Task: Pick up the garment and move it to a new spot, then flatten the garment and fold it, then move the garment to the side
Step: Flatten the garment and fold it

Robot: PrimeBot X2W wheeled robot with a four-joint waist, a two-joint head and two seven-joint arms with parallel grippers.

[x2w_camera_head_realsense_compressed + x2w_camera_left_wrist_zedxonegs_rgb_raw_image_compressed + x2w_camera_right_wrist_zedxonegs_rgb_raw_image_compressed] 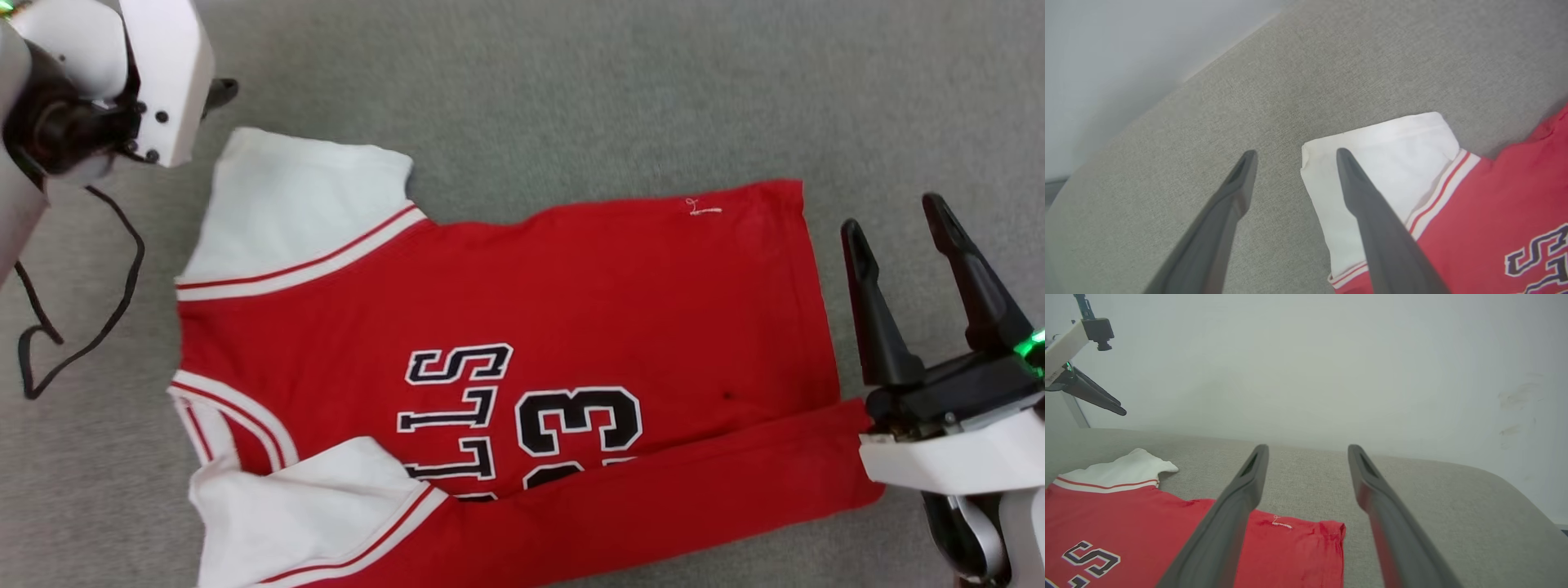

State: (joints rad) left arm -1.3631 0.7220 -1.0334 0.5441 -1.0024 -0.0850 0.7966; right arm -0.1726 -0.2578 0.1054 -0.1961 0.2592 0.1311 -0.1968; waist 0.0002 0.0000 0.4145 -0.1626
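Cloth surface (571, 90), grey and woven, under everything. Spread on it face up, red jersey (620, 302): long axis across the head view, collar and white sleeves toward the robot's left, hem toward its right, so letters and 23 read sideways. Near long edge folded over in a red band, covering part of the digits (near sleeve (310, 506) doubled over too); far sleeve (302, 204) flat. Left gripper (1295, 153) raised above the far sleeve's corner, fingers parted and holding nothing, one crossing the white cloth in its wrist view, the other over bare grey. Right gripper (891, 214) just beside the hem, fingers pointing away from the robot, spread wide, empty. Black cable (122, 278) looping beside the left wrist. Loose white thread (704, 210) near the hem's far corner.
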